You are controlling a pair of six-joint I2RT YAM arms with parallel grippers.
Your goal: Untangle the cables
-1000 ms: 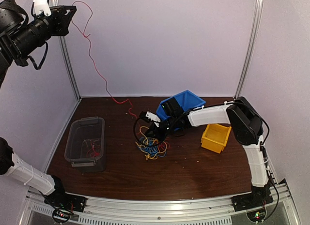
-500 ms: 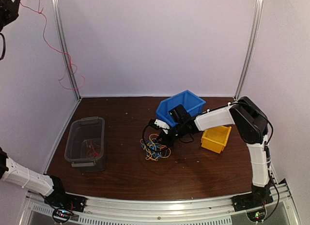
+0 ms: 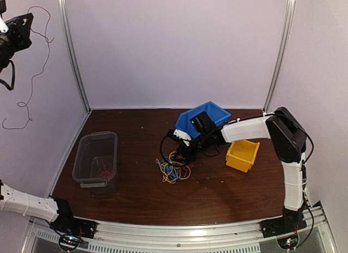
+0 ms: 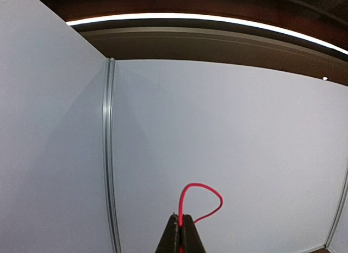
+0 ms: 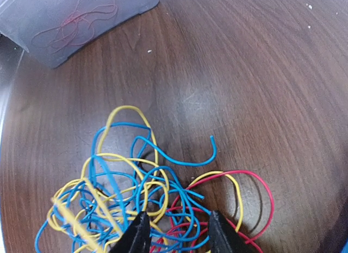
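A tangle of blue, yellow and red cables (image 3: pixel 173 169) lies mid-table. My right gripper (image 3: pixel 182 150) hovers just above its far right side, open. In the right wrist view the gripper (image 5: pixel 179 227) has its two black fingers apart over the blue and red strands (image 5: pixel 163 177), holding nothing. My left gripper (image 3: pixel 16 27) is raised high at the top left, shut on one red cable (image 4: pixel 204 186). That cable (image 3: pixel 18 104) hangs free along the left wall. Its short end loops above the shut tips of the left gripper (image 4: pixel 180 217).
A grey bin (image 3: pixel 98 139) with red wires (image 3: pixel 104 168) in it stands on the table's left; its corner (image 5: pixel 81 13) shows in the right wrist view. A tipped blue bin (image 3: pixel 209 112) sits behind the right arm and a yellow bin (image 3: pixel 242 155) in front of it.
The red cable came off the table as my left gripper pulled it up and left; it now dangles by the wall. My right gripper has opened and shifted slightly right of the pile.
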